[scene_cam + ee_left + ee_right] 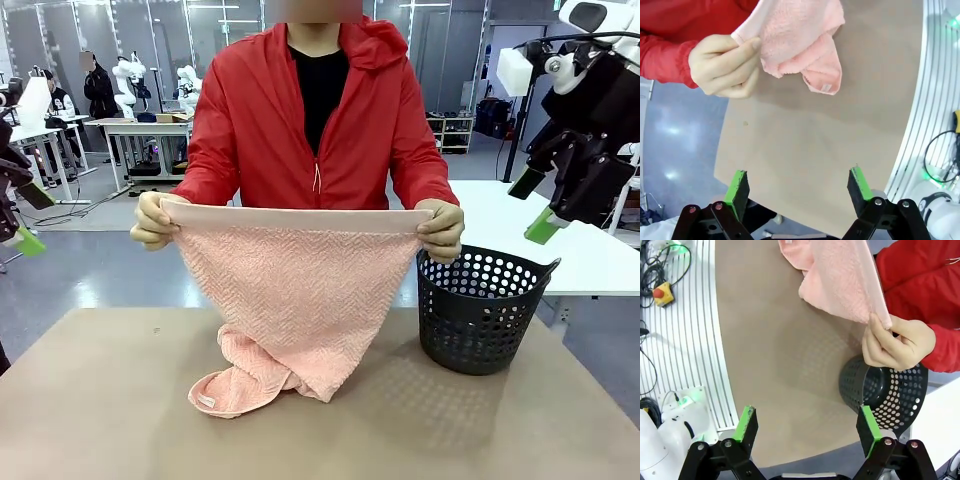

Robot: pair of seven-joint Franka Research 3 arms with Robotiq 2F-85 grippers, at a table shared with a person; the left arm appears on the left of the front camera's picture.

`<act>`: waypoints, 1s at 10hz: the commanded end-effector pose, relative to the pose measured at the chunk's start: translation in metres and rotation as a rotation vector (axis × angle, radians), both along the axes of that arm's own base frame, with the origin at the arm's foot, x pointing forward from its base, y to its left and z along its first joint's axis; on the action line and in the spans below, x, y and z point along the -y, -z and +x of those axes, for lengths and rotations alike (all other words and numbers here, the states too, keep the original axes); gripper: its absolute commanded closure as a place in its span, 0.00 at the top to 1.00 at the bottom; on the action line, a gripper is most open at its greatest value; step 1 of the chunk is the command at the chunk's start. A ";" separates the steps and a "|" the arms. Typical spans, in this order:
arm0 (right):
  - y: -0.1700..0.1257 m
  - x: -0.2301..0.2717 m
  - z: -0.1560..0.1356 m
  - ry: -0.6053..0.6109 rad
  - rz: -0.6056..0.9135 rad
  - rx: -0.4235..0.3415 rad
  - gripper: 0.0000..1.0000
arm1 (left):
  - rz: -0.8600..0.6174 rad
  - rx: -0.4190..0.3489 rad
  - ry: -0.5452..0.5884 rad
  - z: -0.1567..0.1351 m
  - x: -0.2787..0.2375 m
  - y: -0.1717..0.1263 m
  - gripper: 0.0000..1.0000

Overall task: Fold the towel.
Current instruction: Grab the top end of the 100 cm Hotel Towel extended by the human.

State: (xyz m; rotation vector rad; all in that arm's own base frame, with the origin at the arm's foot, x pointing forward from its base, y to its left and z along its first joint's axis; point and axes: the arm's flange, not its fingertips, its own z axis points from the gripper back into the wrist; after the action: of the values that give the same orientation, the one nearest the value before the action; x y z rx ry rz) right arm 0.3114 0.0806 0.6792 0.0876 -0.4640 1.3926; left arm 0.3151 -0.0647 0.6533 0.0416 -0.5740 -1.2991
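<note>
A person in a red jacket holds the salmon-pink towel [292,300] up by its two top corners, one in each hand, over the far half of the brown table [120,400]. Its lower end rests bunched on the table, with a small white label showing. The towel [800,40] and one hand appear in the left wrist view, the towel [840,280] and the other hand in the right wrist view. My left gripper [799,189] hangs open, high above the table's left edge. My right gripper [809,427] is open too, raised at the right, above the table's edge.
A black perforated basket [482,312] stands on the table at the right, just under the person's hand. A white table [590,250] lies beyond it. The near half of the brown table is bare.
</note>
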 end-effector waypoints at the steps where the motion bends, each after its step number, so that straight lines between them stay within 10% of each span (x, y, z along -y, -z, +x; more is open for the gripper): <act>1: -0.011 -0.021 0.003 -0.042 -0.044 0.036 1.00 | 0.049 0.065 0.070 -0.003 0.024 -0.020 1.00; 10: -0.019 -0.124 0.064 -0.126 -0.176 0.138 1.00 | 0.246 -0.036 0.298 0.056 0.173 -0.039 1.00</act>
State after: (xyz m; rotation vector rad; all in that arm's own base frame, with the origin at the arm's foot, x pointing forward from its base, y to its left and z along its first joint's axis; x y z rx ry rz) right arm 0.3707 0.1984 0.6981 -0.1112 -0.4582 1.5773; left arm 0.3640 -0.2331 0.6819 0.1206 -0.4424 -1.6616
